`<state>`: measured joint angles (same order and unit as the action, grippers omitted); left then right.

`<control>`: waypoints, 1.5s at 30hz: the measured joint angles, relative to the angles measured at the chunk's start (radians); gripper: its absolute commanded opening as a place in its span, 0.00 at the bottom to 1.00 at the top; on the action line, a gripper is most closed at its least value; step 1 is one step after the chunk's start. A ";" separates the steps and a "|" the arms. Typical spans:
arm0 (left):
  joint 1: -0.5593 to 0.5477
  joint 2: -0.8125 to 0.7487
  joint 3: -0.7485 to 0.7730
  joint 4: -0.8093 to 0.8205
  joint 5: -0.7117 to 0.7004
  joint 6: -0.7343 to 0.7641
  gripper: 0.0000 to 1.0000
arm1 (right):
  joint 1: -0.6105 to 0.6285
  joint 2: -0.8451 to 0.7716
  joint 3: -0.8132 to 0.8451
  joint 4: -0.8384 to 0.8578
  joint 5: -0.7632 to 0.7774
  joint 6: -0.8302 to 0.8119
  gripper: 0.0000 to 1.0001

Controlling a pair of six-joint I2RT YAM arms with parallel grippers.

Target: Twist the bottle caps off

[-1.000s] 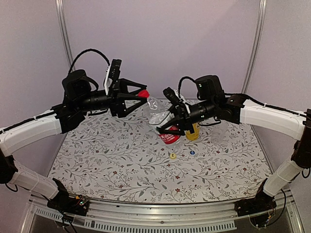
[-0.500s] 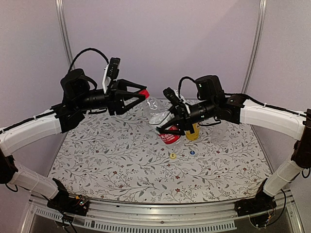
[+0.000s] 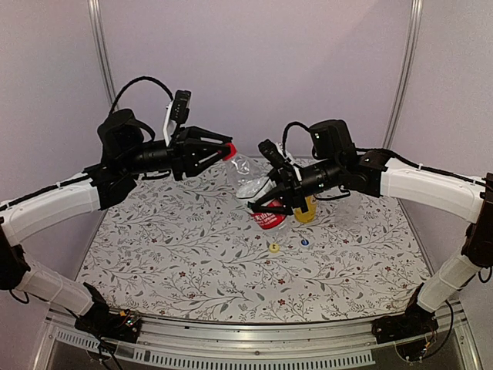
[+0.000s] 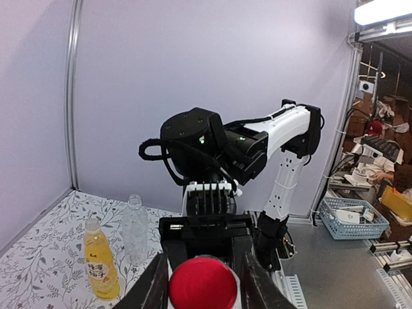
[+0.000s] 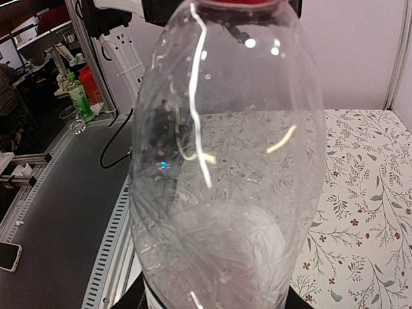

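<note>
Counting the bottles gives three. One, the labelled bottle (image 3: 250, 177), is clear with a red-and-white label and is up off the surface (image 3: 169, 254). It is tilted, with its neck pointing up toward the left arm and its labelled lower end down by the right arm. The right tool (image 3: 271, 204) is clamped around its lower body, and in the right wrist view the clear body fills the frame with a dark finger at each bottom corner.

The other two bottles stand upright toward the far side of the surface, behind the right arm. The yellow-orange bottle (image 3: 306, 211) and the clear unlabelled bottle (image 4: 134, 225) are just beside each other in the left wrist view, and both necks look open.

Three caps show as well. The red cap (image 3: 228, 151) sits on the neck of the labelled bottle. The left tool (image 3: 221, 152) has its two fingers (image 4: 154, 288) pressed against opposite sides of that cap, closed on it, and in the left wrist view the cap faces the camera squarely between them. The yellow cap (image 3: 273, 247) and the blue cap (image 3: 304, 242) lie loose on the surface. They are near each other but apart, below the raised bottle and nearer the arm bases than the standing bottles.

Two arms are in view, each with one tool, and both tools are on the same bottle.
</note>
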<state>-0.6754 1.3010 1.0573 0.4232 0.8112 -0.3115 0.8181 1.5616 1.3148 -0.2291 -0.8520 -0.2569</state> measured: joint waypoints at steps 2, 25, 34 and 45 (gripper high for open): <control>0.000 0.005 0.000 0.005 0.006 -0.005 0.36 | 0.000 0.000 0.000 0.000 0.000 0.000 0.38; -0.024 0.016 -0.028 -0.022 -0.259 -0.192 0.16 | 0.005 0.002 0.008 -0.020 0.238 0.040 0.32; -0.065 0.026 0.024 -0.204 -0.542 -0.283 0.27 | 0.016 0.038 0.023 -0.026 0.423 0.056 0.31; -0.070 0.036 0.048 -0.274 -0.628 -0.265 0.86 | 0.010 0.053 0.024 -0.016 0.465 0.058 0.31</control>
<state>-0.7452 1.3373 1.1057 0.1493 0.1837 -0.5762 0.8284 1.6142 1.3384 -0.2455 -0.3870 -0.1993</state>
